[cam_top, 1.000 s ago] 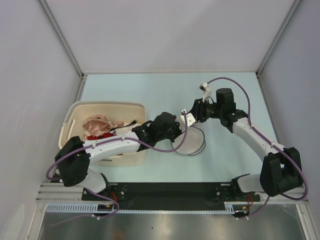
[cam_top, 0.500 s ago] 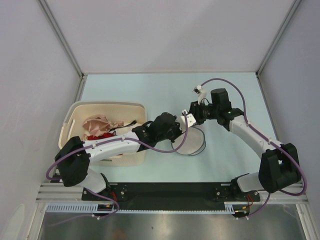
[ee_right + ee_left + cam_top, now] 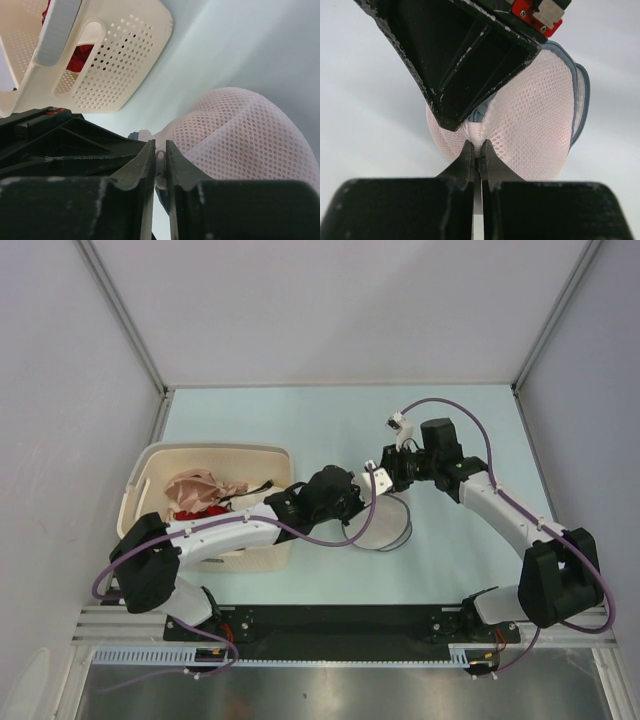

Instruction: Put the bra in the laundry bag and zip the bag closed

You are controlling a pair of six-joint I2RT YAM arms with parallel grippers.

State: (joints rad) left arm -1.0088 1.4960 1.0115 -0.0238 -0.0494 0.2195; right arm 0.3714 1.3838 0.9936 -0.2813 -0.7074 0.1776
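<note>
You're early in the job: nothing is packed yet. The bra point(image 3: 195, 488) lies crumpled in the basket point(image 3: 215, 448) on the left of the table, next to a red garment point(image 3: 80, 57), and neither arm is touching it. All the work is at the bag point(image 3: 530, 115), which sits right of the basket near the middle of the table.

Your left claw point(image 3: 477, 150) is closed tight on a small fold of mesh at the bag's left edge. Your right claw point(image 3: 160, 150) comes in from the far side, just beside the left one. Its jaws stand a sliver apart with a small pale tab point(image 3: 160, 156) pinched between them. I'd take that tab for the zip pull, though it's too small to be sure.

So you appear to be at the opening step. Still to do: run the zip open, fetch the bra, put it in, and zip the bag shut.

The bag is a domed white mesh pouch with a faint pink cast in the wrist views and a grey-blue zip edge point(image 3: 580, 95) curving down its side. The pictures don't show whether that zip is open anywhere. The bra is soft, shiny and bunched, so expect it to slip and trail its straps.
</note>
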